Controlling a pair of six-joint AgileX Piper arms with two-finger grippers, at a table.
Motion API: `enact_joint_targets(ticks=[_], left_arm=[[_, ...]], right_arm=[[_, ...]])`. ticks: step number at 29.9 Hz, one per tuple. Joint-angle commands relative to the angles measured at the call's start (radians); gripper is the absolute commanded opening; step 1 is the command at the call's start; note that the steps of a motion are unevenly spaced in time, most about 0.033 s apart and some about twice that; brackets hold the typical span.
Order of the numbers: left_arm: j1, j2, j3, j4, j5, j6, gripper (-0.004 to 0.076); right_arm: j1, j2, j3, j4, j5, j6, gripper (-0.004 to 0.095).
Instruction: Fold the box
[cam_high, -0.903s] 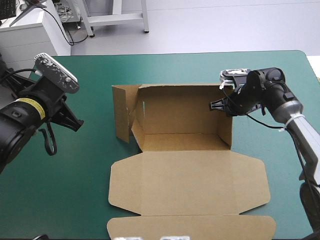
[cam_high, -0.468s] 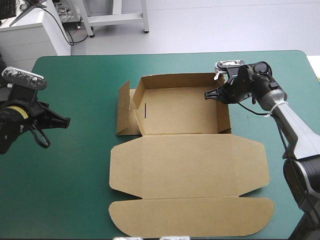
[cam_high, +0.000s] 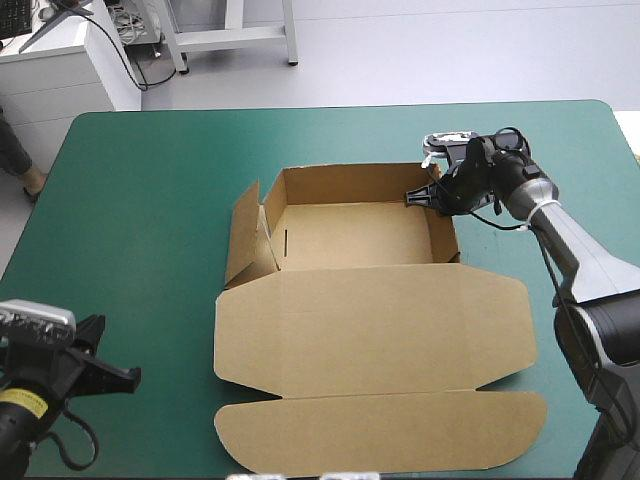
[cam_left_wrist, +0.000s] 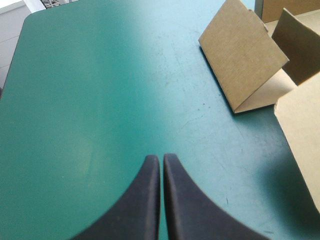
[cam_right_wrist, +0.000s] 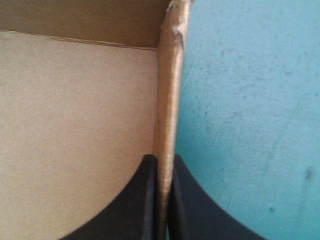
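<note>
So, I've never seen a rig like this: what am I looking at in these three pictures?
Two robot arms work at a table with a teal-green cover. One picture looks down from above; the other two come from a camera on each wrist, looking along that arm's gripper. On it lies a brown box: an open tray, its lid flat in front, a left flap splayed outward. The right gripper is shut on the tray's right wall near the far corner. The left gripper, shut and empty, is over cover by the table's near left corner.
</note>
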Motion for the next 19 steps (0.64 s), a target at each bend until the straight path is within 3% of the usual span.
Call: enact_joint_targets(ticks=[1,7,16,19], left_arm=[[-0.005,-0.104,0.019,0.002,-0.032,-0.028,-0.0009],[-0.070,-0.152,0.067,0.043,-0.030,-0.085,-0.0009],[-0.206,-0.143,0.079,0.225,-0.015,-0.201,-0.0009],[-0.229,-0.143,0.079,0.218,-0.001,-0.201,-0.0009]], right_arm=[[0.005,-0.016,-0.020,0.007,0.039,-0.026,-0.0019],[0.005,-0.016,-0.111,-0.034,0.092,-0.017,0.0023],[0.005,-0.016,-0.334,-0.110,0.297,-0.019,0.0409],[0.005,-0.029,-0.373,-0.104,0.295,-0.021,0.0462]])
